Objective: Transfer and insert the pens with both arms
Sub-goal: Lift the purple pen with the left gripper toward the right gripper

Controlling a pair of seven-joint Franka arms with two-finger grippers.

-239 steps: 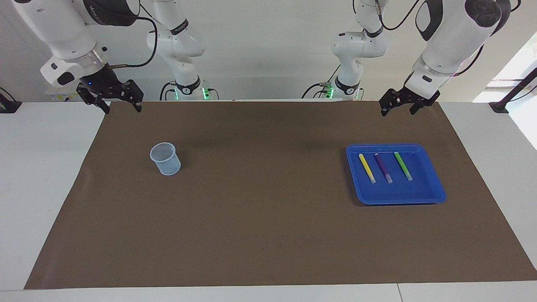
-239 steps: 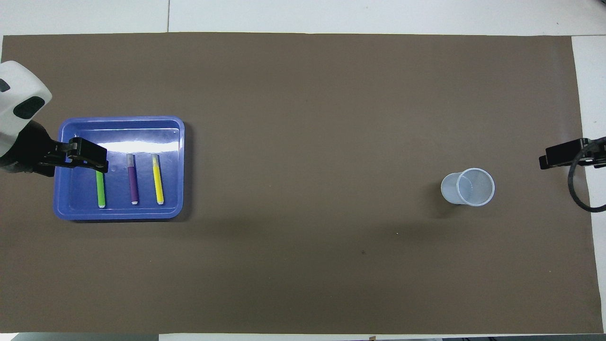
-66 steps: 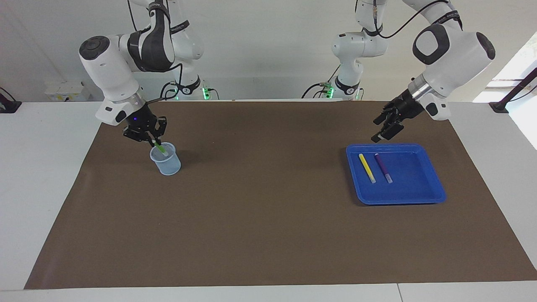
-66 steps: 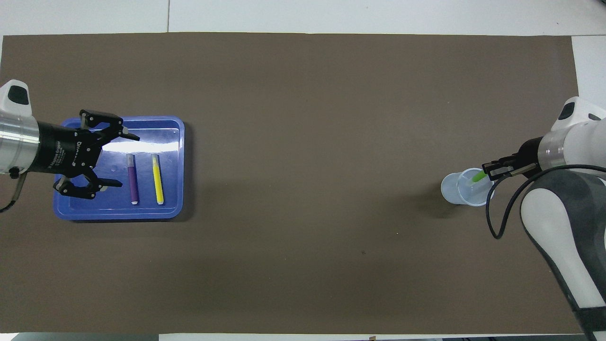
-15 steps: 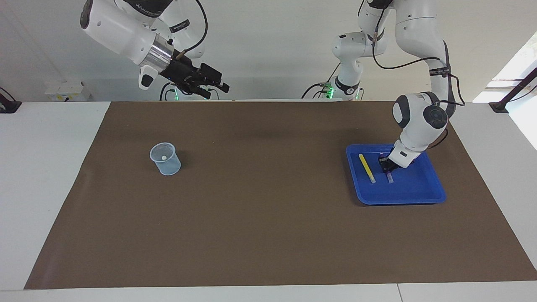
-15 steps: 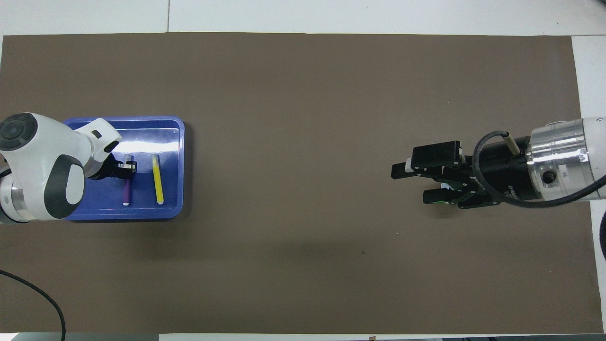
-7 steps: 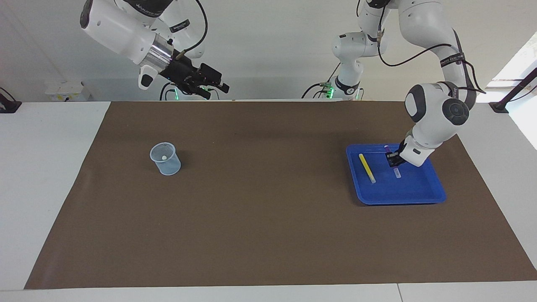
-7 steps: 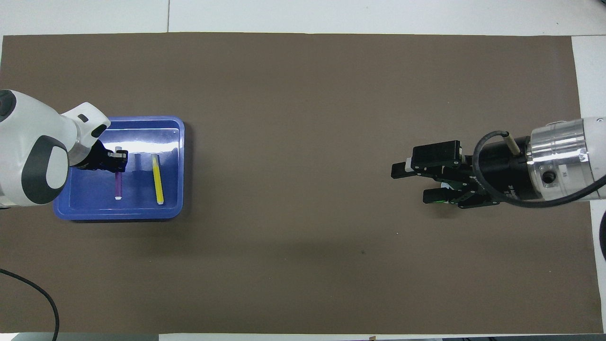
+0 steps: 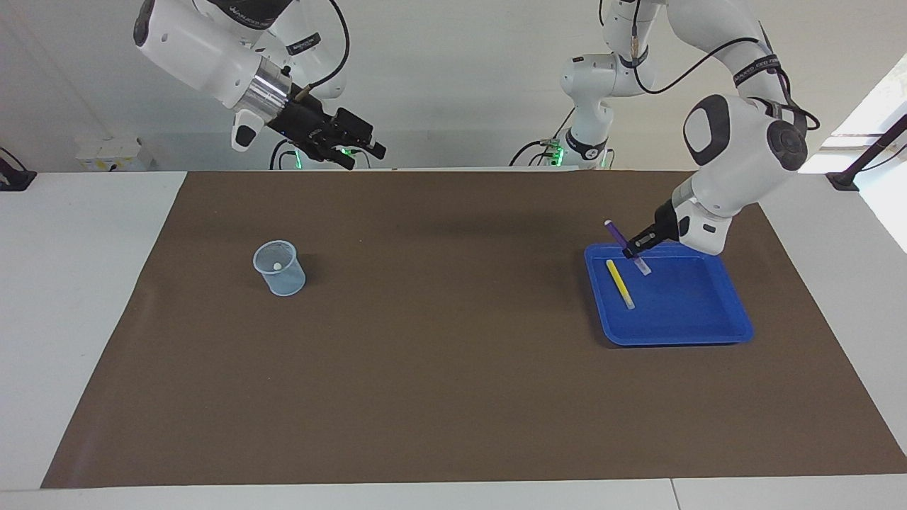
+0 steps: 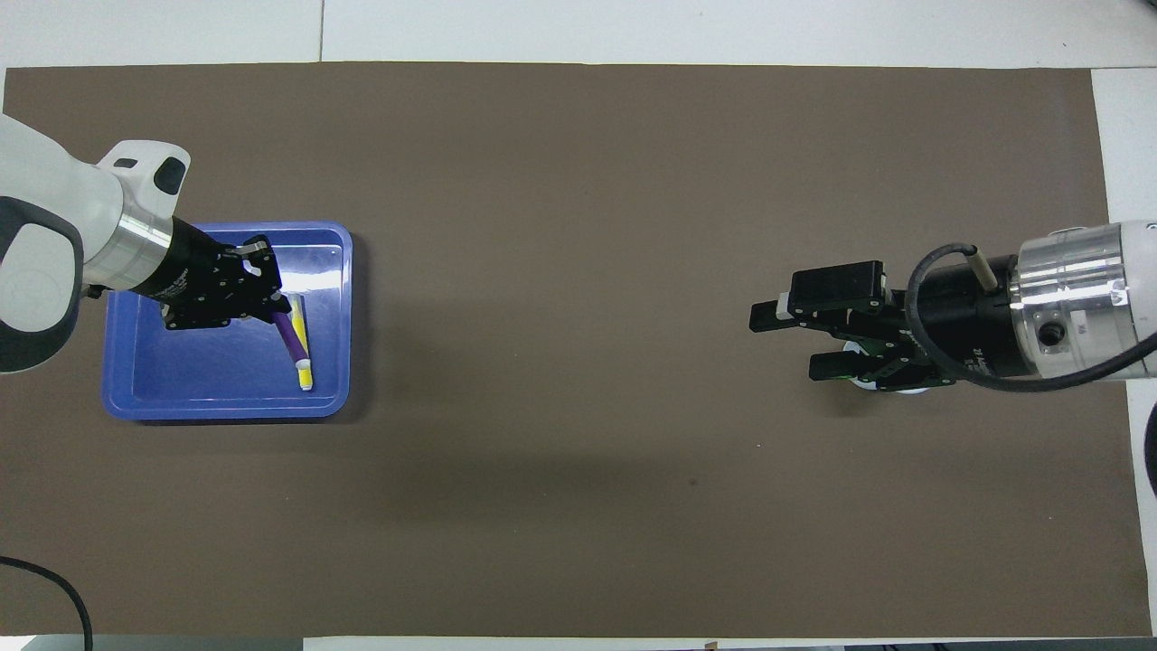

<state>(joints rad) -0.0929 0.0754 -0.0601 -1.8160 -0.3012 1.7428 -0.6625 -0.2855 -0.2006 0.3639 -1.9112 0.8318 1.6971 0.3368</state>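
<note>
Brown mat (image 9: 453, 368) bare between cup (image 9: 280, 268) and blue tray (image 9: 680, 326). Left gripper (image 9: 633, 249) clamped on purple pen (image 9: 618, 234), tilted, lifted over tray's rim. Yellow pen (image 9: 620, 284) lies in tray. Cup holds green pen (image 9: 276, 265), only pale end visible. Right gripper (image 9: 361, 150) spread wide, empty, high.

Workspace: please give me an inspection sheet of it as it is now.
Surface: brown mat on a white table.
Job's things: purple pen held tilted over the blue tray; yellow pen lies in the tray; cup with a pen in it.
Clutter: nothing seen.
Grippers: left gripper shut on the purple pen; right gripper open, raised, waiting.
Cables: black, along both arms.
Surroundings: white wall.
</note>
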